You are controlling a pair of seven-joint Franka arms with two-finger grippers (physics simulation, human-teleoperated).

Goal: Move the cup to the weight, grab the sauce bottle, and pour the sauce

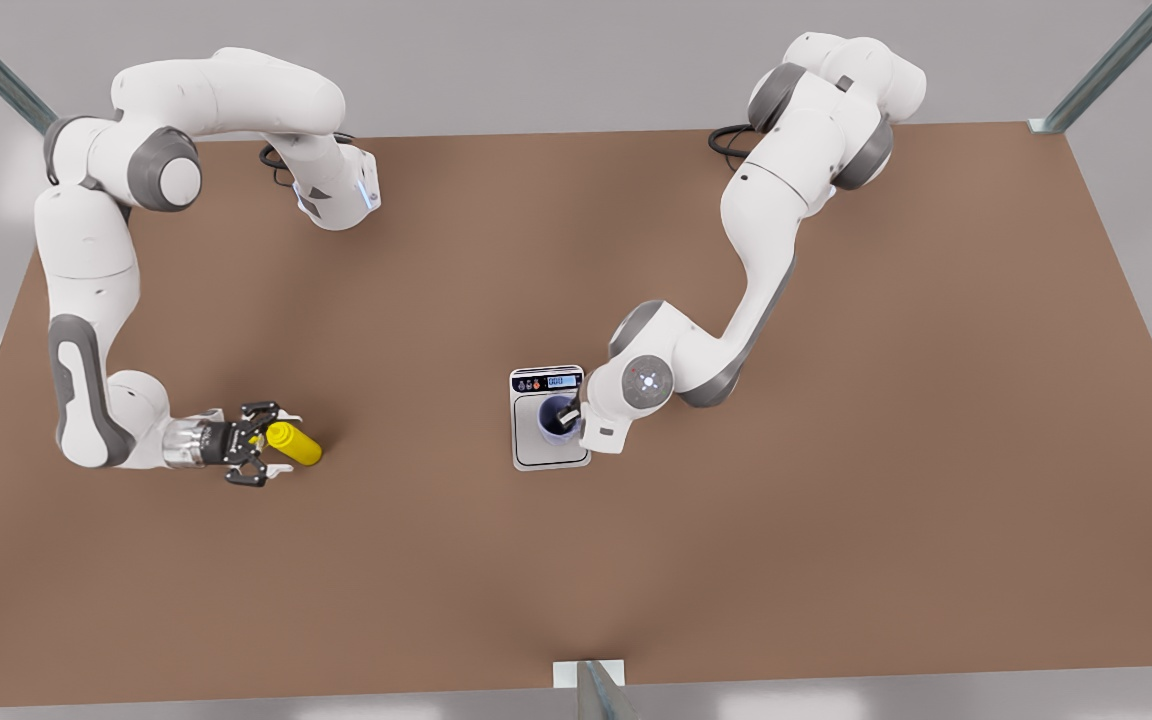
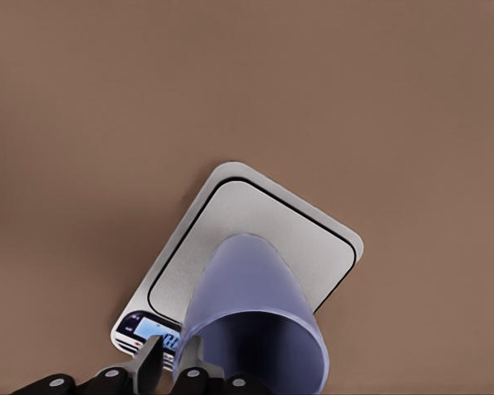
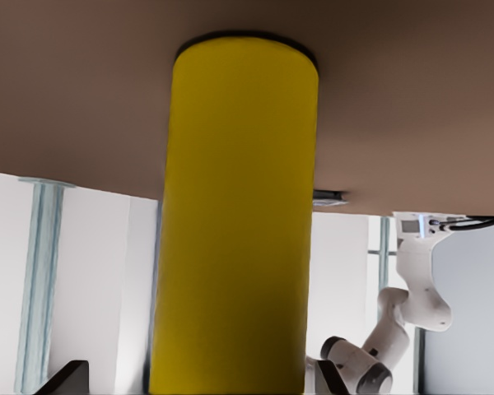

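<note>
The lavender-blue cup (image 1: 556, 415) (image 2: 255, 321) stands upright on the grey plate of the silver-white scale (image 1: 536, 455) (image 2: 255, 214), near the middle of the table. My left gripper (image 1: 568, 418) (image 2: 170, 362), on the arm at the front view's right, is open at the cup's rim, one finger inside and one outside. The yellow sauce bottle (image 1: 296, 444) (image 3: 243, 206) stands on the table at the front view's left. My right gripper (image 1: 261, 445) (image 3: 198, 383) is open around it, fingers on either side and apart from its body.
The brown table (image 1: 736, 560) spreads wide around both spots. Metal frame posts stand at its corners (image 1: 1106, 65) and at the front edge (image 1: 596, 690). In the right wrist view, the left arm (image 3: 395, 329) appears far off.
</note>
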